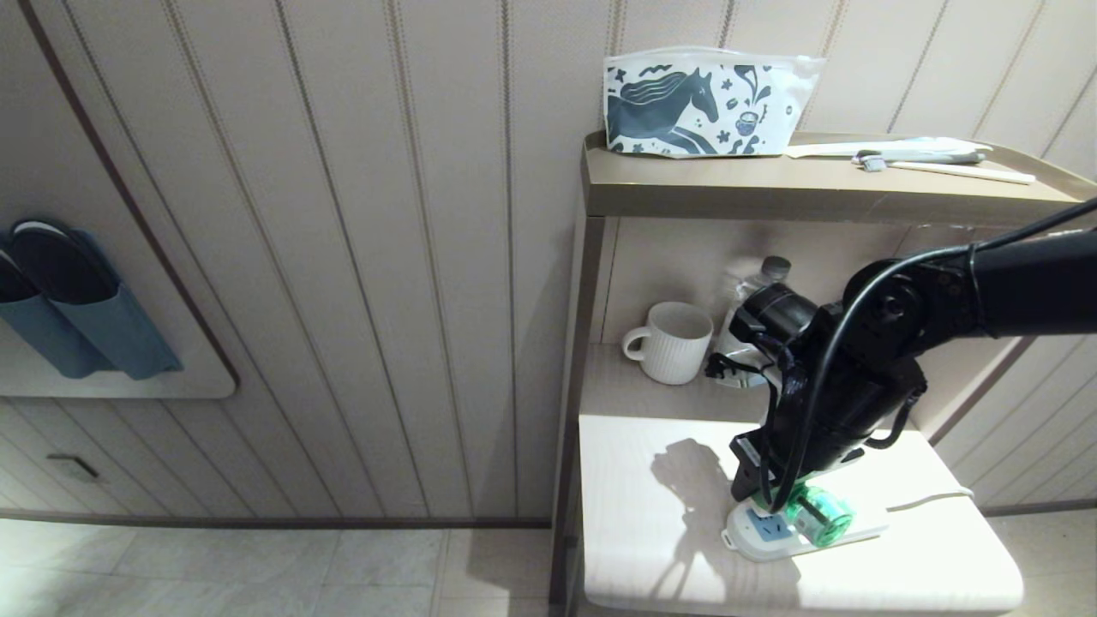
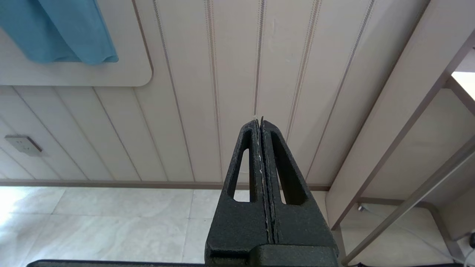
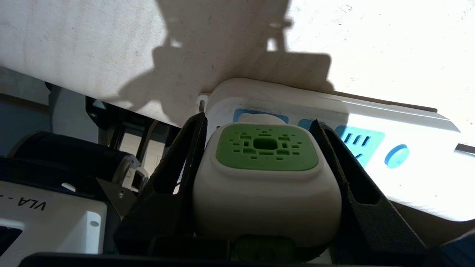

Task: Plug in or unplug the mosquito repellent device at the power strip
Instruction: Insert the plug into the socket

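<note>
The mosquito repellent device (image 3: 267, 185), a white head with a green patch, sits between the fingers of my right gripper (image 3: 258, 119), which press both its sides. Its plug end meets a socket on the top face of the power strip (image 3: 408, 122); the prongs are hidden. In the head view my right gripper (image 1: 771, 497) reaches down onto the white power strip (image 1: 746, 544) on the lower shelf, and the device's green bottle (image 1: 818, 514) sticks out towards the front. My left gripper (image 2: 259, 120) is shut on nothing, parked facing the panelled wall.
A white ribbed mug (image 1: 673, 343) and a clear water bottle (image 1: 758, 287) stand at the back of the shelf behind my arm. The strip's cord (image 1: 930, 497) runs right. A horse-print pouch (image 1: 703, 103) and a toothbrush (image 1: 926, 158) lie on the top shelf. Slippers (image 1: 68, 300) hang on the left wall.
</note>
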Controlling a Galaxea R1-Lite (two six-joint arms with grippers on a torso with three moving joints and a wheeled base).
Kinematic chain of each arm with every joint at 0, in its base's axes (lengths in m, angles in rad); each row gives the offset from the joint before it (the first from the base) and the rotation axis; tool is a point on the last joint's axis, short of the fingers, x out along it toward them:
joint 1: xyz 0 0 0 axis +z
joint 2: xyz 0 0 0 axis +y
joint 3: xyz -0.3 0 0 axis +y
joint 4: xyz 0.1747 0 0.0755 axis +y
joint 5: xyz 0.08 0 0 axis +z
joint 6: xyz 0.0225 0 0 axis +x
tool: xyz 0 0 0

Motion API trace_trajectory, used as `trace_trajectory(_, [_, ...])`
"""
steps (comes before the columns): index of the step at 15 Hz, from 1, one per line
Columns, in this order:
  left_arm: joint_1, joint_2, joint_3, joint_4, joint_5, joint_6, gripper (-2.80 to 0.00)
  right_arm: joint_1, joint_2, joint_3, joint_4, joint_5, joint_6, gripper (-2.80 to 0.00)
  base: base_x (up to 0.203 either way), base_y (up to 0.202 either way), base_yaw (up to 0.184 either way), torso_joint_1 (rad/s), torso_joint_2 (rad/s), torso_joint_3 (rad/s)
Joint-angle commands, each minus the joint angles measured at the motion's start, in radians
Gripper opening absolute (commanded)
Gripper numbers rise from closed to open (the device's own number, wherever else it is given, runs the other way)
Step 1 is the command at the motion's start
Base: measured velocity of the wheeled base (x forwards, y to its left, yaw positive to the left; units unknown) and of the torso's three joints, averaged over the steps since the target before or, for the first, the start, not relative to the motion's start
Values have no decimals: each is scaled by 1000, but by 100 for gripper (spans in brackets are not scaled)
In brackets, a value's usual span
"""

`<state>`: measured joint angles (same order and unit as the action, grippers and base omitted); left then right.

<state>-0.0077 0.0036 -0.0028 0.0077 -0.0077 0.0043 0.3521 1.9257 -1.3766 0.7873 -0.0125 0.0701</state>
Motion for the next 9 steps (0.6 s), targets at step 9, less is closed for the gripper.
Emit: trace_trajectory(9, [0,-1,0,0,0,0,-280,-6,-69,110,-89,-6,5,-280,0,0,0,0,0,0])
